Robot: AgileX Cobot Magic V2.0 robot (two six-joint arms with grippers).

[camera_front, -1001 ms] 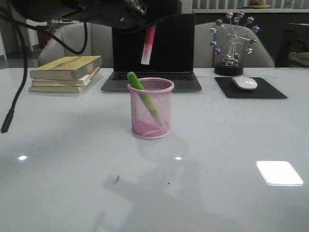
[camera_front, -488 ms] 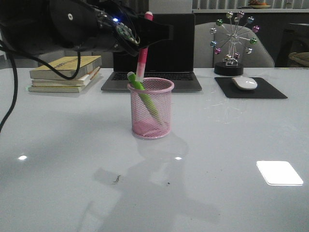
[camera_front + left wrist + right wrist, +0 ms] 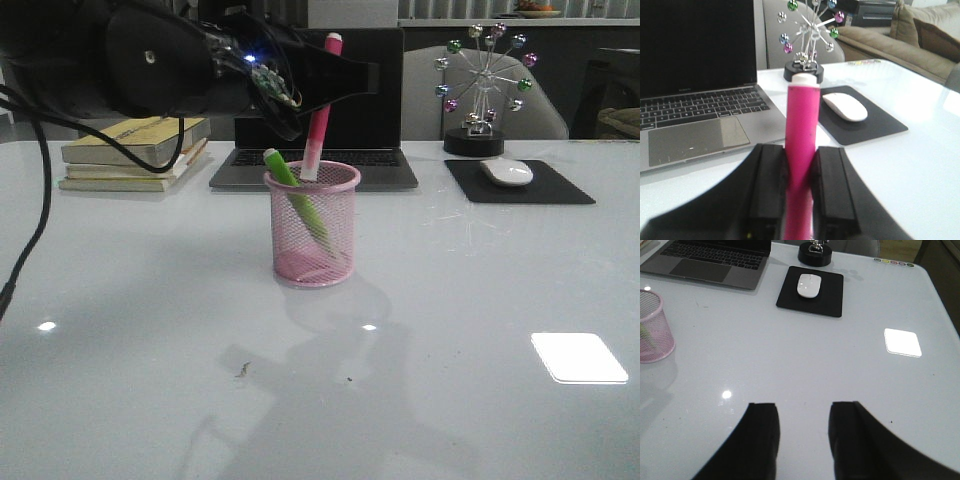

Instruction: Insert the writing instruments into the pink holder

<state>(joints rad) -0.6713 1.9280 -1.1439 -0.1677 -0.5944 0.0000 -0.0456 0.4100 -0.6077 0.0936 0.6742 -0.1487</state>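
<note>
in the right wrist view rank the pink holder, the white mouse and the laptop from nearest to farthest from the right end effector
From the right end effector:
1. Pink holder, on its left-arm side.
2. White mouse, farther ahead on the black mouse pad.
3. Laptop, farthest, at the table's back.

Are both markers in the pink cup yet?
Almost. The green marker already leans inside the cup. The left hand is shut on the pink marker, whose lower end sits at the cup's rim. Left to do: lower it in and let go. The right hand is open and empty.
</note>
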